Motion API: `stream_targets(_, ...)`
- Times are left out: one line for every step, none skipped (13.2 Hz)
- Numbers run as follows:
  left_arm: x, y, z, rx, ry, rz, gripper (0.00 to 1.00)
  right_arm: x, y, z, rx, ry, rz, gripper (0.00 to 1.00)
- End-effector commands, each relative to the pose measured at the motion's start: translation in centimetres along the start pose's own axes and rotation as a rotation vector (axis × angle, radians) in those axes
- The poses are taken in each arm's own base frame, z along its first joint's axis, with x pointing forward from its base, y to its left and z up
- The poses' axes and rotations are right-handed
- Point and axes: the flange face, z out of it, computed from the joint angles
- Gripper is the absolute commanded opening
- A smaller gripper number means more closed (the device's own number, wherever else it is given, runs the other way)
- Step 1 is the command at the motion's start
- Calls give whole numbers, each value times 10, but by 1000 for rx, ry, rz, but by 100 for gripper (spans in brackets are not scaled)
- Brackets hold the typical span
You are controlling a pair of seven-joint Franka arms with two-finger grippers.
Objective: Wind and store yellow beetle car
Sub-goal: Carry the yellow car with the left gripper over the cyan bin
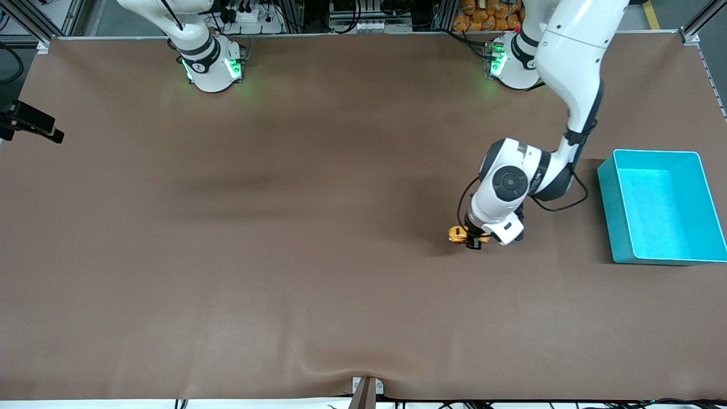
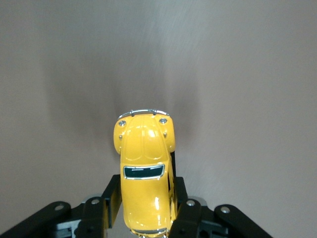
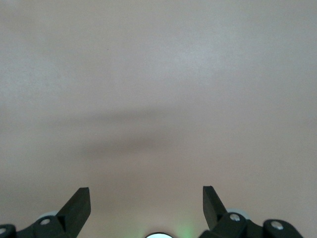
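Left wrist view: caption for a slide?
Left gripper shut on the yellow beetle car at the brown table.

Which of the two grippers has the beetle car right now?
The left gripper: it is shut on the yellow beetle car beside the turquoise bin. The right gripper is open over bare table.

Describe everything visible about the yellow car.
The car is a tiny glossy yellow beetle-shaped toy with a rounded hood, a dark windscreen, two small headlights and a chrome bumper; it looks like painted metal or hard plastic. It sits low over the brown table, whether touching it cannot be told, toward the left arm's end, beside the bin but apart from it. The left gripper is shut on its sides, nose pointing away from the wrist. Its wheels are hidden.
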Motion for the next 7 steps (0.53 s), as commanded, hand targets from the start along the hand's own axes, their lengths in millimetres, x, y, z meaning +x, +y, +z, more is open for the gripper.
stream_targets(47,-1,-37,47,47,111,13,0,1,-5,1,6,19,100)
stream_targets(71,-4,-45,86,53,159,13,0,1,-5,1,8,19,100)
stream_targets(92,-7,-52,113,55,205,13,0,1,-5,1,8,19,100)
stream_targets(114,-9,-61,122,53,243,13,0,1,-5,1,8,19,100)
stream_targets(136,-13,-70,130,49,285,13,0,1,-5,1,8,19,100)
stream_targets(163,-18,-78,134,44,331,13,0,1,-5,1,8,19,100)
stream_targets(187,-24,-85,131,40,377,13,0,1,-5,1,8,19,100)
